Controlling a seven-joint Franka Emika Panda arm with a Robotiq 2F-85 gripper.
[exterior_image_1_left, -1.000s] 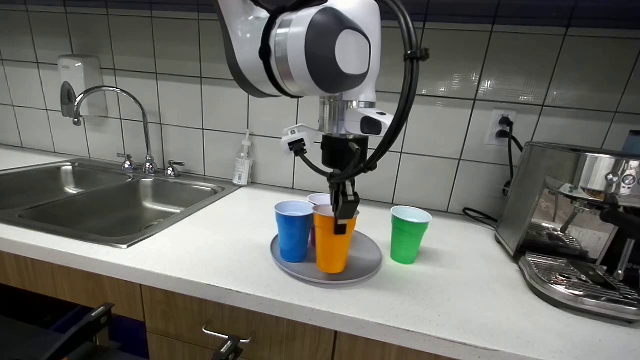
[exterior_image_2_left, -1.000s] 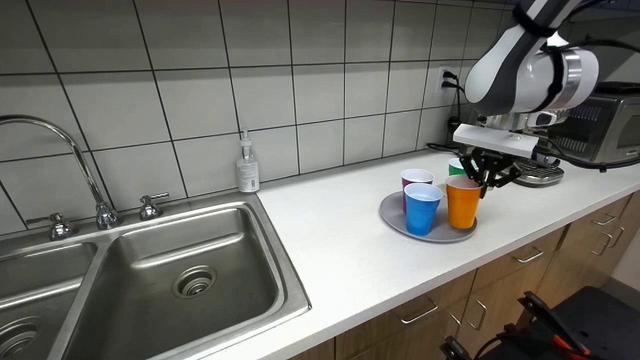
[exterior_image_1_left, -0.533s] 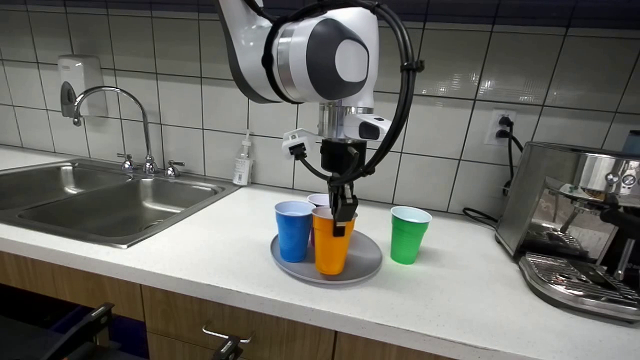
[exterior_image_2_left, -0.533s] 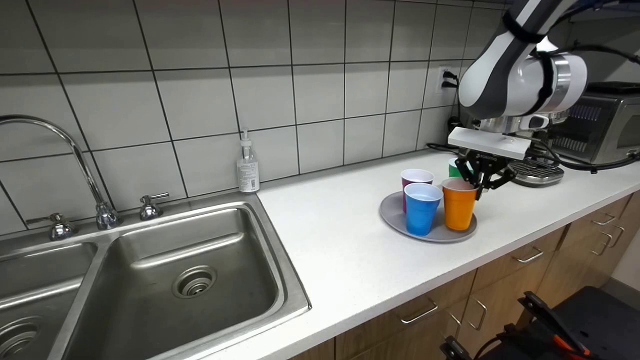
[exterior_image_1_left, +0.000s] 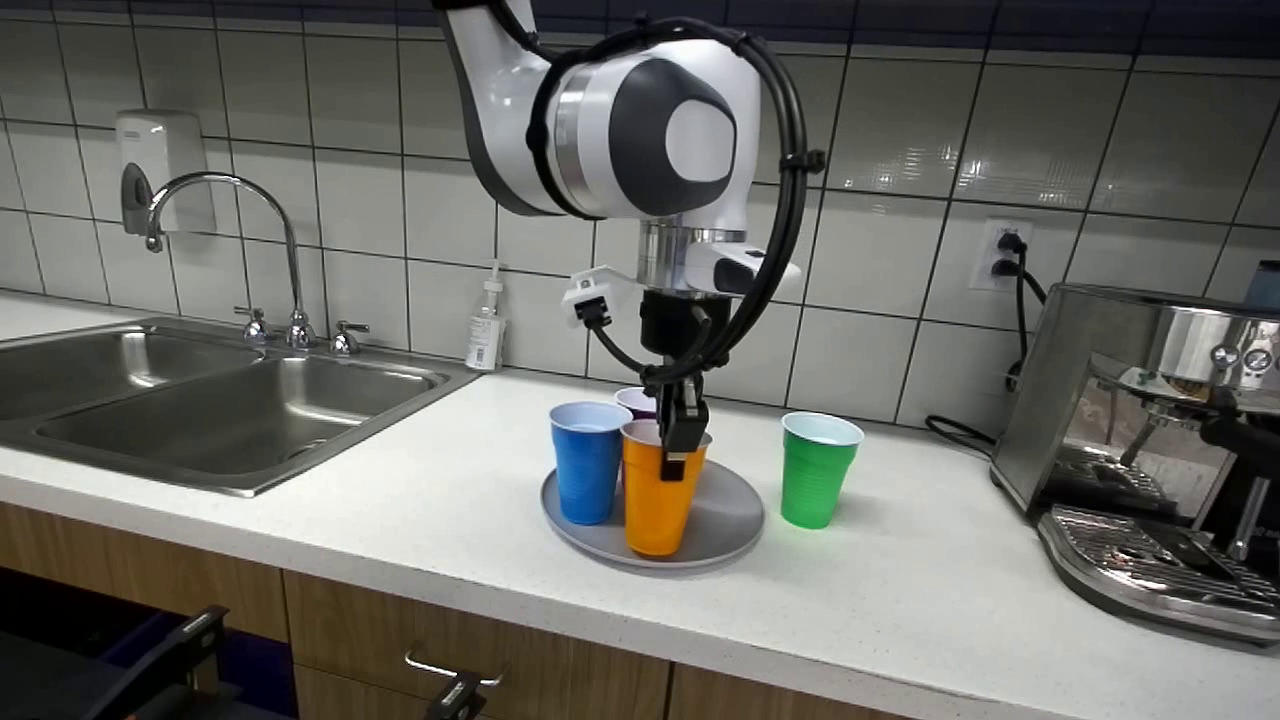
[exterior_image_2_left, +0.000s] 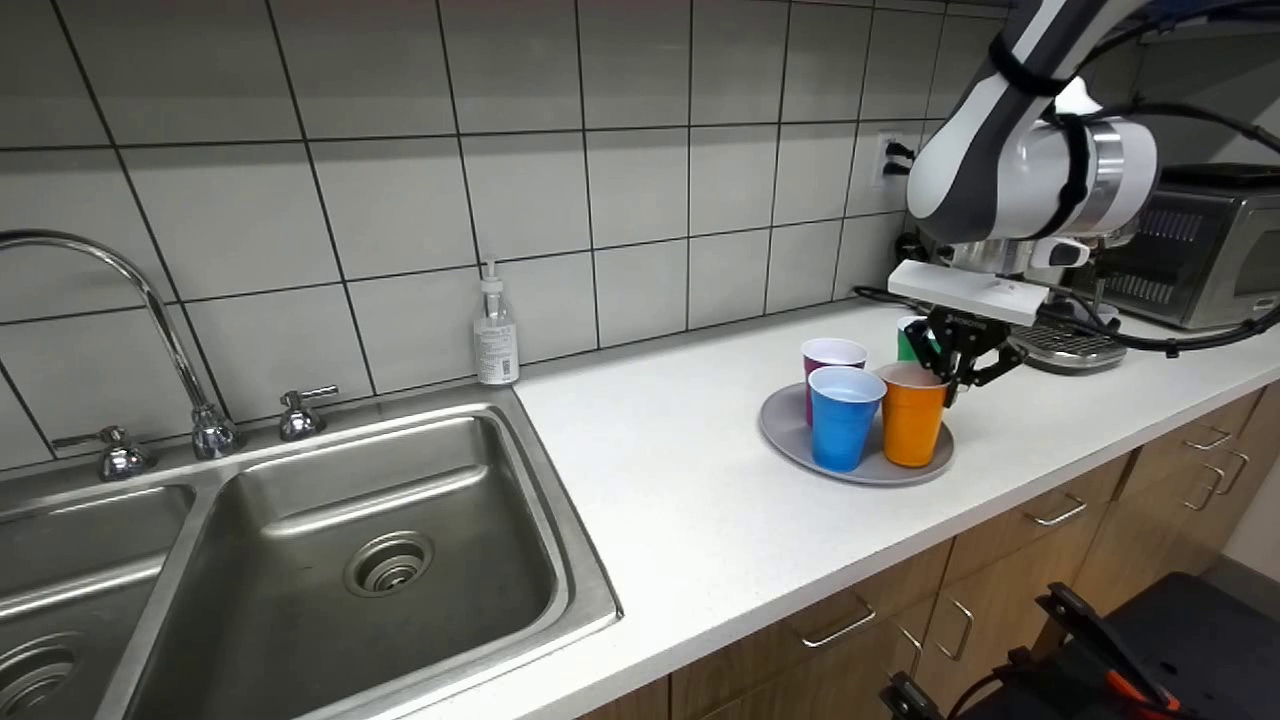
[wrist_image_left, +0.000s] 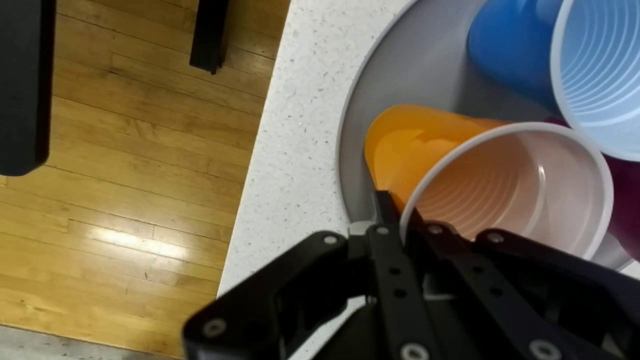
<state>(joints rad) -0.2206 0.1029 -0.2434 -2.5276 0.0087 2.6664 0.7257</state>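
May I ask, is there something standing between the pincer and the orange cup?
Nothing visible stands in the way: the pincer is shut on the orange cup at its rim. The blue cup and the purple cup stand beside the orange one, not between.

Grey-and-white arm (exterior_image_1_left: 650, 130), black cables (exterior_image_1_left: 792, 125), screw-dotted black tool (wrist_image_left: 401, 220)

We are looking at a kitchen. A double-basin stainless-steel sink (exterior_image_2_left: 460, 610) with a gooseneck faucet (exterior_image_1_left: 292, 255) is set into a speckled white countertop (exterior_image_2_left: 660, 460), with a tiled backsplash (exterior_image_2_left: 390, 205) behind. A soap dispenser (exterior_image_1_left: 172, 170) hangs there, and a clear pump bottle (exterior_image_2_left: 496, 345) stands just beside the sink. Farther along we see an espresso machine (exterior_image_1_left: 1150, 450) and a countertop oven (exterior_image_2_left: 1175, 255); wood-fronted drawers (exterior_image_1_left: 560, 625) run underneath. Home or office, we cannot tell.
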